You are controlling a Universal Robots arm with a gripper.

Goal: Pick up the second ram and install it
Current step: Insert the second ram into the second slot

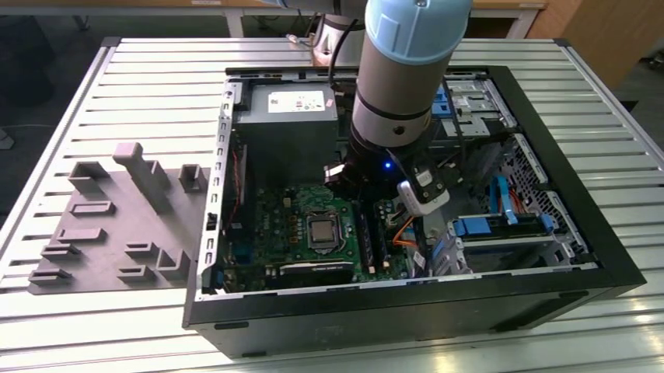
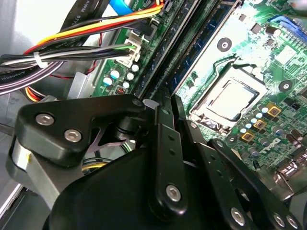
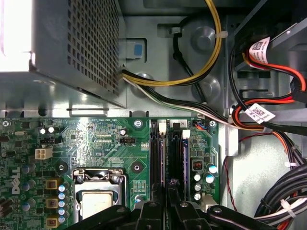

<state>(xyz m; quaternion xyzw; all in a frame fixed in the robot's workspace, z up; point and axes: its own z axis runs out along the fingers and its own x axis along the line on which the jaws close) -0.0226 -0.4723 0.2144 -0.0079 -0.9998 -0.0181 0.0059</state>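
Observation:
The second ram (image 3: 165,158) is a thin dark-blue stick standing on edge in a long black memory slot (image 3: 154,153) on the green motherboard (image 3: 96,143). One end of the stick runs in between my fingertips. In both wrist views my gripper (image 3: 166,211) (image 2: 163,108) hangs right over that slot, its black fingers (image 3: 151,213) pressed together on the stick's top edge. In the second wrist view the stick (image 2: 194,55) stretches away from the fingertips along the slots. In the exterior view my arm (image 1: 400,93) reaches down into the open computer case (image 1: 581,233).
A grey power-supply box (image 1: 285,124) sits beside the slots, and the processor socket (image 3: 98,201) lies close by. Cable bundles (image 3: 268,120) crowd the slots' other side. A grey moulded holder tray (image 1: 114,217) lies on the slatted table at the exterior view's left.

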